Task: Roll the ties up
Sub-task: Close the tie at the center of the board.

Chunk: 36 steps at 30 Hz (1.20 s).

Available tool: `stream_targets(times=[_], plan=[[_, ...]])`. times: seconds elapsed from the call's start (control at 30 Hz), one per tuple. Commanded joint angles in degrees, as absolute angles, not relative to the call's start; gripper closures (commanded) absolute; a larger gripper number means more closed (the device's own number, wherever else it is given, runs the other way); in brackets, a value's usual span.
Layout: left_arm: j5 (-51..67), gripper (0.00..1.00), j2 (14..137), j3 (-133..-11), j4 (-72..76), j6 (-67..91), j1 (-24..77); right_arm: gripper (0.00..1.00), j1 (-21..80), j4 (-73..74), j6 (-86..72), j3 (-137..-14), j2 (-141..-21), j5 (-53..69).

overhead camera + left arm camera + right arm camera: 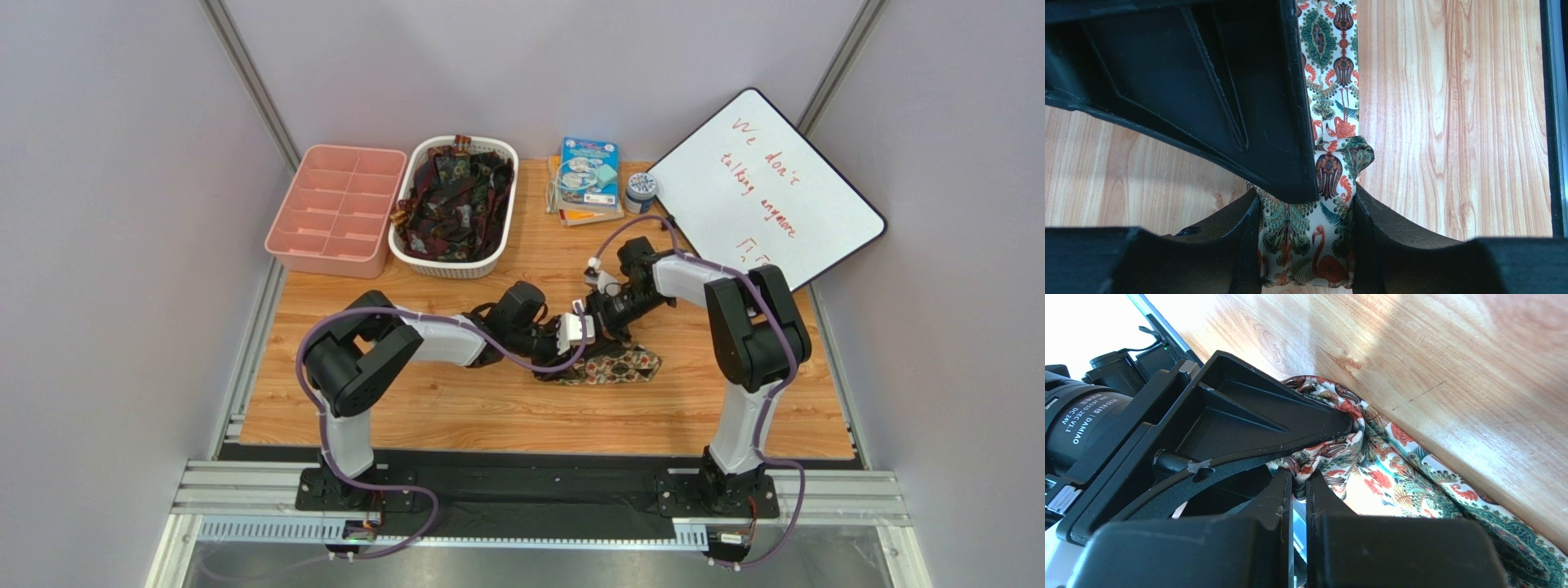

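A: Where is the tie?

B: The tie (pixel 1330 61) lies on the wooden table (pixel 1450 122), mid-table between the two arms. It is well apart from the other ties (pixel 454 196) heaped in the white basket (pixel 421 254) at the back.

A: And the grippers?

B: The right gripper (pixel 1295 478) has its fingers (pixel 1272 505) pressed together on a bunched fold of the cloth. The left gripper (pixel 1306 202) stands half spread with the strip filling the gap. Whether it squeezes the edges or merely flanks them, I cannot tell from this angle.

A: So the step is starting the roll?

B: I judge so. The pinched fold should become the core. Turn it over onto the flat length, square to the edges, or the coil will cone out sideways. The left gripper serves best as a guide, with the strip lying straight and lightly taut.

A: How will the cloth behave?

B: It looks thin, smooth and faintly glossy, with a cream ground, teal and orange-red paisley, and flamingos. Such weave likely slips and springs open, so small turns and a firm pinch suit it. The table looks smooth too, offering little drag.
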<state>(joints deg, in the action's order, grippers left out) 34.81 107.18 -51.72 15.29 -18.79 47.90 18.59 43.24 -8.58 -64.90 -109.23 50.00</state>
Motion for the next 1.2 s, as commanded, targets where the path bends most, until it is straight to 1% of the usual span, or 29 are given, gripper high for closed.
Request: stream_targets(times=[0.0, 0.07, 0.1, 0.13, 0.17, 0.2, 0.23, 0.4, 0.53, 0.6, 0.77, 0.97, 1.03, 1.07, 1.13, 1.17], plan=[[32.8, 0.57, 109.7, -51.2, 8.0, -18.7, 46.7, 1.00, 17.8, 43.5, -5.5, -65.0, -111.6, 44.5], [33.7, 0.49, 108.8, -51.2, 8.4, -18.7, 45.4, 1.00, 17.0, 44.2, -4.2, -64.6, -112.1, 43.6], [35.6, 0.43, 108.5, -51.1, 9.3, -18.4, 44.6, 1.00, 15.8, 44.2, -4.1, -64.2, -112.6, 43.2], [37.0, 0.31, 107.7, -51.0, 10.0, -17.3, 43.0, 1.00, 15.4, 44.0, -3.9, -63.8, -112.8, 43.0], [38.4, 0.27, 107.2, -50.9, 10.8, -16.4, 42.2, 1.00, 14.9, 44.0, -3.4, -63.6, -113.0, 42.9], [40.3, 0.15, 106.7, -50.4, 12.6, -15.7, 41.7, 1.00, 14.4, 44.0, -3.4, -63.4, -113.5, 42.9], [41.3, 0.11, 105.7, -50.1, 13.5, -15.4, 41.2, 1.00, 14.2, 43.8, -3.3, -63.4, -113.6, 43.0], [43.5, 0.01, 103.4, -45.4, 25.4, -9.9, 41.0, 1.00, 13.9, 42.7, -3.4, -63.0, -114.0, 41.8], [43.2, 0.00, 104.6, -43.9, 32.6, -6.2, 41.3, 1.00, 14.1, 41.6, -4.0, -61.7, -113.6, 39.0], [43.6, 0.00, 105.5, -43.1, 36.8, -6.1, 41.7, 1.00, 14.8, 40.7, -4.2, -61.2, -112.9, 35.6], [45.2, 0.00, 107.0, -42.8, 42.3, -6.1, 43.5, 1.00, 16.3, 39.1, -6.1, -61.3, -112.4, 30.2], [41.8, 0.01, 109.9, -43.6, 44.5, -6.1, 46.2, 1.00, 17.7, 37.5, -7.3, -62.4, -113.6, 30.8], [40.8, 0.08, 111.0, -44.0, 44.0, -7.4, 46.8, 1.00, 18.5, 36.7, -7.2, -62.7, -113.3, 31.6], [37.9, 0.20, 111.0, -44.5, 40.9, -8.1, 47.1, 1.00, 19.0, 36.5, -7.2, -62.8, -113.3, 31.8], [35.5, 0.32, 110.6, -45.2, 37.2, -10.9, 47.6, 1.00, 19.4, 36.5, -7.5, -64.4, -113.6, 33.0], [33.3, 0.44, 109.7, -44.8, 35.6, -12.1, 47.9, 1.00, 19.7, 37.3, -8.1, -65.2, -113.8, 33.4]])
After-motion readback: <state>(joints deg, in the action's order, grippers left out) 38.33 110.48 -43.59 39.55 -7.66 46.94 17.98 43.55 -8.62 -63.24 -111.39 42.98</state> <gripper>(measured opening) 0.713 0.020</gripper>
